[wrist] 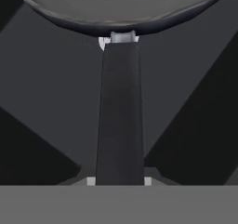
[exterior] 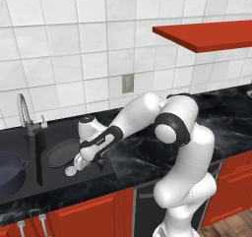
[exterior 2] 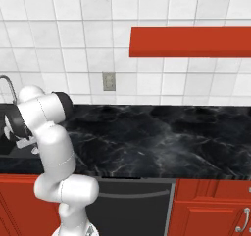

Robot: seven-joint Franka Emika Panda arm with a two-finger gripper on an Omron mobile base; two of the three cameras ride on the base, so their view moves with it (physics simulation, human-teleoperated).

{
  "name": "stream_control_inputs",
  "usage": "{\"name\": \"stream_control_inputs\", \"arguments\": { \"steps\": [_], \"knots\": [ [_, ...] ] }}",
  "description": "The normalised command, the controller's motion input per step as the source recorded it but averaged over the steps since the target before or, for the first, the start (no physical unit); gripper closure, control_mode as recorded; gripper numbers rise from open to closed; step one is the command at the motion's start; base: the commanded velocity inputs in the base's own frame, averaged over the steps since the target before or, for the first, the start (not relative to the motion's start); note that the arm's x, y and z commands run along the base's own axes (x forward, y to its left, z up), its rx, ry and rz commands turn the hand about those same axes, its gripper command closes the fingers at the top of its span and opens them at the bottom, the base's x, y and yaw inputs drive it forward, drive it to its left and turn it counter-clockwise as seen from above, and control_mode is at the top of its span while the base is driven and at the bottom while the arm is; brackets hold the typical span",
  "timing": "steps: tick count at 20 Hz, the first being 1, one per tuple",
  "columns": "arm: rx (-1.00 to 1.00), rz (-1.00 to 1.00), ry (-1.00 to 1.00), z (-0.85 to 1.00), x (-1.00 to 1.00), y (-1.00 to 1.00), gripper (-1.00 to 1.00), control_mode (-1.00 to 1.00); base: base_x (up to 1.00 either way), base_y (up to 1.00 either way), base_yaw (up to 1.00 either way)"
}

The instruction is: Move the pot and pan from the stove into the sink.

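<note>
Hand view: the fingers are clamped on the handle of the pan (wrist: 122,14), whose long axis runs straight away from the hand to the bowl at the top. In the left base view the pan (exterior: 63,152) hangs low inside the sink (exterior: 47,178), bowl toward the faucet (exterior: 23,112), handle back toward the gripper (exterior: 80,163) (likely gripped by the handle so the bowl goes in first). The pot (exterior: 9,171) sits in the basin beside it.

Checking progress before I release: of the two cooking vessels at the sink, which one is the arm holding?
The pan, shallow and black, held by its long handle over the right basin. The deep two-handled pot sits apart in the left basin.
</note>
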Motion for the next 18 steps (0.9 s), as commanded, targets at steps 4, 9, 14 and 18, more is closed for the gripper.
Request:
{"name": "stream_control_inputs", "arguments": {
  "steps": [4, 9, 14, 18],
  "knots": [
    [-0.05, -0.04, 0.00, -0.25, -0.01, 0.50, 1.00, -1.00, 0.00, 0.00, 0.00],
    [0.00, 0.00, 0.00, -0.02, 0.00, 0.09, 1.00, -1.00, 0.00, 0.00, 0.00],
    [0.00, 0.00, 0.00, 0.00, 0.04, 0.00, -1.00, -1.00, 0.00, 0.00, 0.00],
    [0.00, 0.00, 0.00, 0.00, 0.10, 0.01, -1.00, -1.00, 0.00, 0.00, 0.00]
  ]
}}
